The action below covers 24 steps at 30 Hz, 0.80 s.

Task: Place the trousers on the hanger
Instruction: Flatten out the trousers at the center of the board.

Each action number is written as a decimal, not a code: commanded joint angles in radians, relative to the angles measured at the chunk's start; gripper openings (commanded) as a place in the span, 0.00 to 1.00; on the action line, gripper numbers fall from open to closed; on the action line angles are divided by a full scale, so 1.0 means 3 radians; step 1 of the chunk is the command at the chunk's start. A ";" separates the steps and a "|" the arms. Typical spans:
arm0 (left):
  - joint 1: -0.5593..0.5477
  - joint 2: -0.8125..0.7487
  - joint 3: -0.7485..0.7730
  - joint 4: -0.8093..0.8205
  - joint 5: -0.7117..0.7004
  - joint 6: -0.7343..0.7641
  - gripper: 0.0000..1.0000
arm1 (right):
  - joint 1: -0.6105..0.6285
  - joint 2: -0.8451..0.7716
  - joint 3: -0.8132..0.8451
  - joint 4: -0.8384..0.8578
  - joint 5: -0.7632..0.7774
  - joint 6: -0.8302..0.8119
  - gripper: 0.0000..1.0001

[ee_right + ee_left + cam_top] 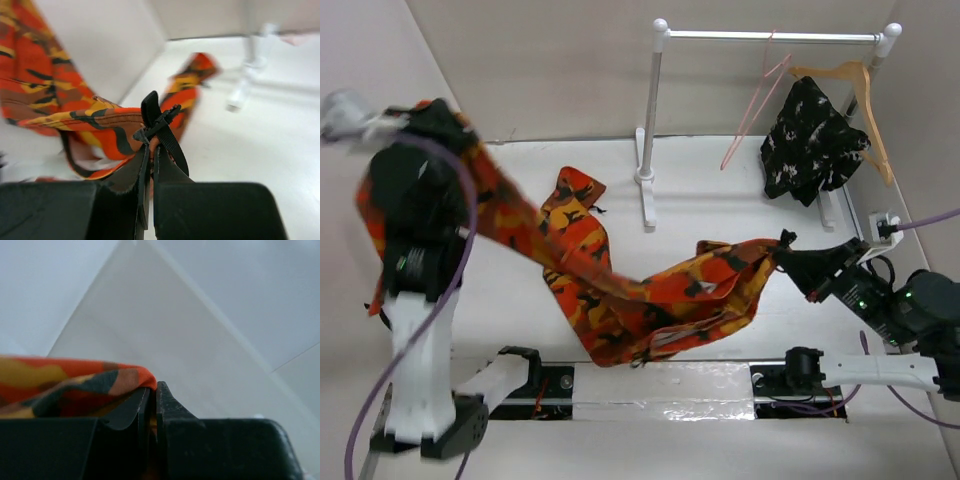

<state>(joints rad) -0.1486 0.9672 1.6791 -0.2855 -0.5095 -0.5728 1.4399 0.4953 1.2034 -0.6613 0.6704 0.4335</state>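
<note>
The orange, red, yellow and black camouflage trousers hang stretched between my two grippers, sagging to the table in the middle. My left gripper is raised high at the far left and is shut on one end of the cloth. My right gripper is raised well above the table at the right and is shut on the waist end with its black strap. The thin pink wire hanger hangs on the white rail at the back, apart from both grippers.
A light-brown wooden hanger on the same rail carries a black-and-white patterned garment. The rack's left post and foot stand mid-table. White walls enclose the table on the left, back and right.
</note>
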 commanded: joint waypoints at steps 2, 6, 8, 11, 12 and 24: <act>-0.0051 0.1258 -0.0167 0.0128 0.0430 0.0222 0.00 | -0.0085 -0.0193 -0.0493 -0.0807 0.1241 0.1114 0.00; -0.0174 0.2214 0.0241 0.0149 0.0404 0.0294 0.00 | -0.0085 -0.0220 -0.0713 -0.1109 0.1441 0.1479 0.00; -0.0256 0.2787 0.0441 0.0260 0.0318 0.0390 0.00 | -0.0085 -0.0113 -0.0830 -0.1145 0.1503 0.1627 0.00; -0.0465 0.3508 0.0966 0.0145 0.0277 0.0538 0.13 | -0.0121 0.0133 -0.0948 -0.1313 0.1625 0.1857 0.00; -0.0522 0.3667 0.1136 0.0038 0.0282 0.0625 0.31 | -0.0151 0.0189 -0.0948 -0.1364 0.1636 0.1954 0.00; -0.0685 0.1462 -0.1999 0.0752 0.0195 -0.0309 0.80 | -0.1592 0.0711 -0.1163 0.0690 0.0472 -0.0176 0.00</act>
<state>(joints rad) -0.3626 1.6337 1.3117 -0.1883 -0.4042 -0.5285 1.0531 0.6823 0.8730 -0.7353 0.9356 0.5926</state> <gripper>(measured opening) 0.812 0.041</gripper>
